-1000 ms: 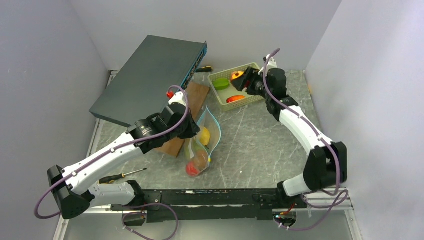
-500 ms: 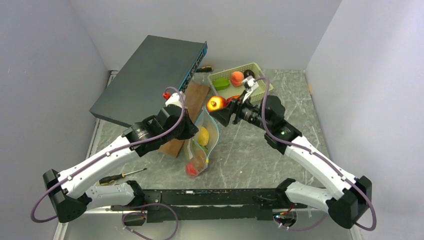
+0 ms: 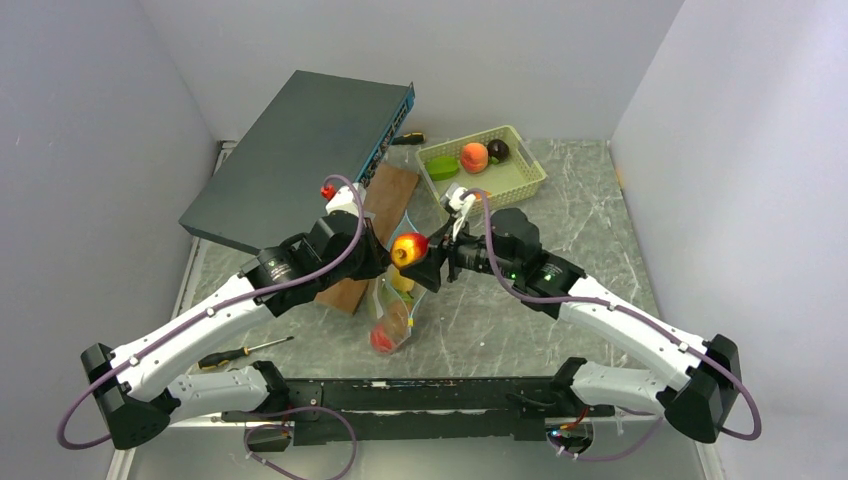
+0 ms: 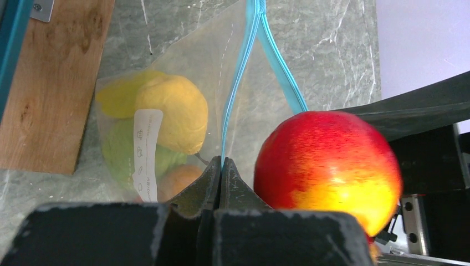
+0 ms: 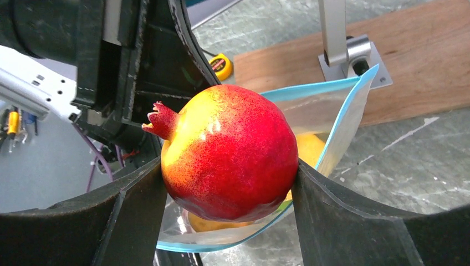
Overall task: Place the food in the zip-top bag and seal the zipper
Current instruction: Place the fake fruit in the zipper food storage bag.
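Left tool: the left tool (image 4: 220, 166) was clamped shut on the zipper (image 4: 238, 83), with one lip of it pinched between the tips. My guess is it was holding the mouth up and open so the other arm had something to aim at.
Right tool: the right tool (image 3: 425, 255) was gripping a toy pomegranate (image 5: 230, 149) across its middle, fingers spread wide around it and the crown poking out sideways.
Where the pomegranate was: just above the gaping mouth of the zip-top bag (image 4: 188, 72), not inside yet, right beside the left tool.
Bag: it lay on the tabletop (image 3: 590, 220) next to a wooden board (image 4: 50, 83). A yellow lemon (image 4: 174, 113), something light green and something orange were already down in it.
Rest of the food: a pale green basket (image 3: 515, 178) at the back held an orange peach-looking piece (image 3: 474, 157), a dark purple one (image 3: 497, 150) and a green one (image 3: 445, 162), well apart from the bag.
Zipper status: the two teal strips were split into a V, so sealing hadn't started, as far as I could tell.
Writing: the white label (image 4: 145, 149) on the bag had a column of tiny marks, way too small to read. A small yellow gadget (image 5: 221, 65) past the board had a reddish sticker, also unreadable. No brand spotted anywhere.
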Robot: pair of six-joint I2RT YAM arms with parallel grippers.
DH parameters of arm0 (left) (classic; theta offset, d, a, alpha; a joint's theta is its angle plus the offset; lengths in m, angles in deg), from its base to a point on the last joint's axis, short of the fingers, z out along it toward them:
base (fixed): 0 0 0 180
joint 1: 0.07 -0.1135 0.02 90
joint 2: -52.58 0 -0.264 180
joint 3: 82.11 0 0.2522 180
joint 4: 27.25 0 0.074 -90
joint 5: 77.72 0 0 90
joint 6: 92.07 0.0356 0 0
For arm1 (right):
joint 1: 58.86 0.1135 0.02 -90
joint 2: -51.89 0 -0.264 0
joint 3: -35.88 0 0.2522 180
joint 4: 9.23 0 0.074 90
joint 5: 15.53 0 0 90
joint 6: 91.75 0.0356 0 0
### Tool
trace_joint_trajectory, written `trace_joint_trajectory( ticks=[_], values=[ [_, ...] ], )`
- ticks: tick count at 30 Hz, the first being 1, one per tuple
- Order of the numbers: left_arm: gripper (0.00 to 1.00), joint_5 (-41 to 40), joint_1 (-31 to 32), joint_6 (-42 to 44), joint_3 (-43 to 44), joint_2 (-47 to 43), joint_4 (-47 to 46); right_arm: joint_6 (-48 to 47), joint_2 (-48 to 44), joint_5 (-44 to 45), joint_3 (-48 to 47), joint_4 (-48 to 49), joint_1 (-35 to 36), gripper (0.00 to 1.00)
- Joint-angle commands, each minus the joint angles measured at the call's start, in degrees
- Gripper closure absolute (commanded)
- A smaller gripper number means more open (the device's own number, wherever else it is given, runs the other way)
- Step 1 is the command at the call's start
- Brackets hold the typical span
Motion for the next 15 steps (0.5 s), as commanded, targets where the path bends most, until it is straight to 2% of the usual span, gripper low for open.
trace_joint_trajectory(
  ticks=[1, 6, 11, 13, 15],
  values=[
    [1.0, -0.83, 0.11, 0.17, 0.63, -0.56, -1.09, -3.85, -0.85, 5.49, -2.35, -0.68, 2.39, 0.6],
    [1.0, -0.95, 0.15, 0.07, 0.07, -0.76, -1.4, -4.37, -0.97, 7.57, -2.23, -0.61, 3.3, 0.37],
    [1.0, -0.95, 0.19, 0.03, 0.17, -0.86, -1.35, -4.49, -1.01, 8.28, -2.24, -0.33, 3.57, 0.25],
    [1.0, -1.07, 0.16, -0.1, -0.32, -1.29, -1.58, -4.45, -1.3, 8.19, -2.22, -0.14, 3.61, 0.15],
    [1.0, -1.2, 0.11, -0.11, -0.31, -1.5, -1.49, -4.49, -1.86, 8.46, -2.18, 0.0, 3.65, 0.1]
  ],
)
